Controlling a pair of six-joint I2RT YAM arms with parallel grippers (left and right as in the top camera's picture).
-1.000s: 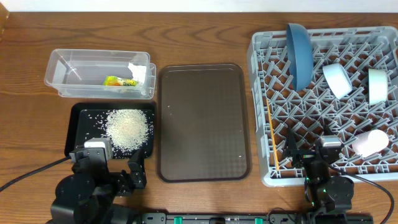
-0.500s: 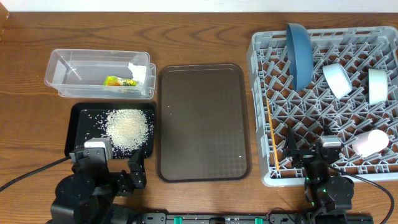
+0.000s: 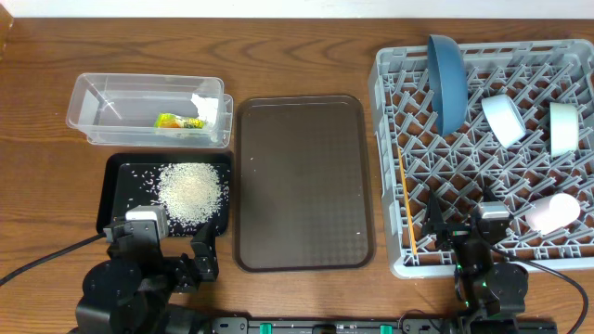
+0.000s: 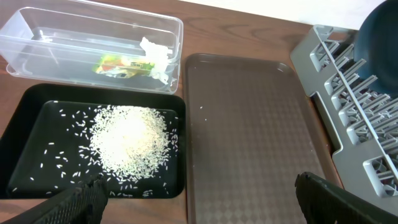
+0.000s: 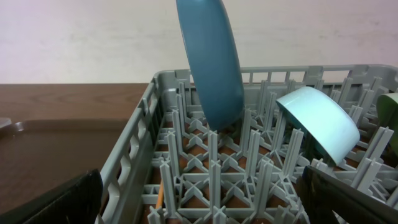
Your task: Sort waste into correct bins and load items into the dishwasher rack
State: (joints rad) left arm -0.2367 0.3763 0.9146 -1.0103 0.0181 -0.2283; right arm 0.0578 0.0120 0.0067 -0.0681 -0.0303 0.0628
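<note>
My left claw (image 3: 165,250) hangs at the near edge of the bench (image 3: 306,56), spread as wide as it goes and gripping nothing, by the near rim of the black tray (image 3: 109,186). My right claw (image 5: 200,186) is just as wide and empty, poised at the near rim of the dishwasher rack (image 3: 385,74). The pink cup (image 3: 552,211) lies among the pegs just to its right. The thin wooden stick (image 3: 404,195) lies inside the rack along its left wall, running near to far.

In the black tray the rice (image 3: 191,190) is heaped toward the right, with loose grains scattered leftward. Between that tray and the rack lies the brown serving tray (image 3: 302,186), the broad flat span between my arms. Only a narrow strip of bench separates it from the rack's wall.

Beyond the black tray, close against its far edge, sits the clear tub (image 3: 93,102), with the yellow-green wrapper (image 3: 178,121) and crumpled napkin (image 3: 206,107) at its right end. Deeper in the rack, the white-blue bowl (image 3: 504,119) and mint-green bowl (image 3: 562,128) lean on pegs. The dark-blue plate (image 3: 447,79) stands on edge at the far left, rising above the rim.
</note>
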